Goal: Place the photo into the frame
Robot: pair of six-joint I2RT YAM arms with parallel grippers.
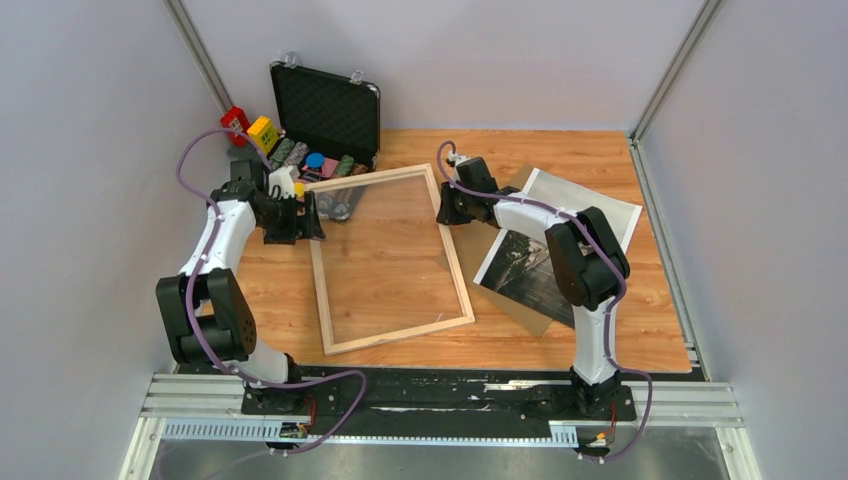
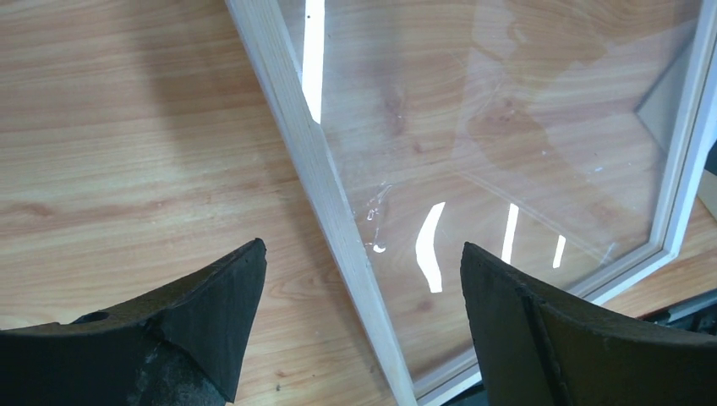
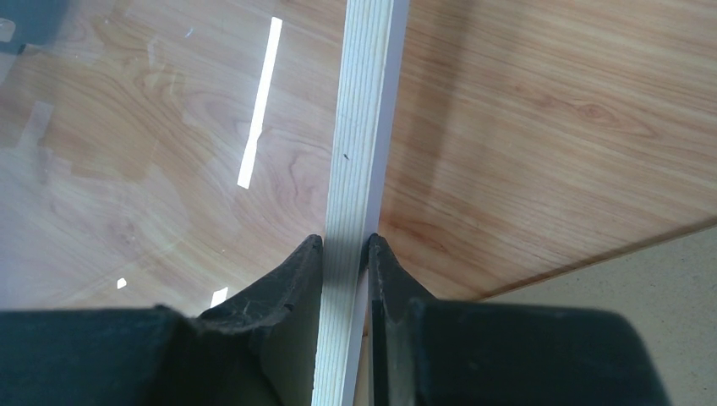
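Observation:
The pale wood frame with its clear pane lies in the middle of the table. My right gripper is shut on the frame's right rail near the far corner; in the right wrist view the rail is pinched between the fingertips. My left gripper is open over the left rail near the far left corner; in the left wrist view the rail runs between the spread fingers, untouched. The photo, dark with a white border, lies to the right of the frame.
A brown backing board lies under the photo and also shows in the right wrist view. An open black hard case with foam lining and small coloured items stands at the back left, close to the frame's far left corner. Walls enclose the table.

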